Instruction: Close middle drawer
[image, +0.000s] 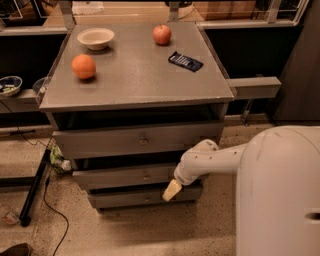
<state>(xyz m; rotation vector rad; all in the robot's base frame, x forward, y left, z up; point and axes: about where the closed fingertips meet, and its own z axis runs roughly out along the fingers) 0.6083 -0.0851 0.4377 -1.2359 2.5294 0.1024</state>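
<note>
The grey cabinet (135, 75) has three drawers. The middle drawer (125, 176) is a narrow grey front with a small round centre knob (146, 175); it stands slightly out, with a dark gap above it. The top drawer (137, 140) above it has a taller front. The lowest drawer (130, 199) sits below. My gripper (171, 190) hangs at the end of the white arm (210, 160), just in front of the right end of the middle drawer's front, its pale tip pointing down and left over the lowest drawer.
On the cabinet top lie an orange (83, 66), a white bowl (96, 37), an apple (161, 34) and a dark packet (185, 61). My white body (280, 195) fills the right. A black stand leg and cable (35, 190) lie on the floor at left.
</note>
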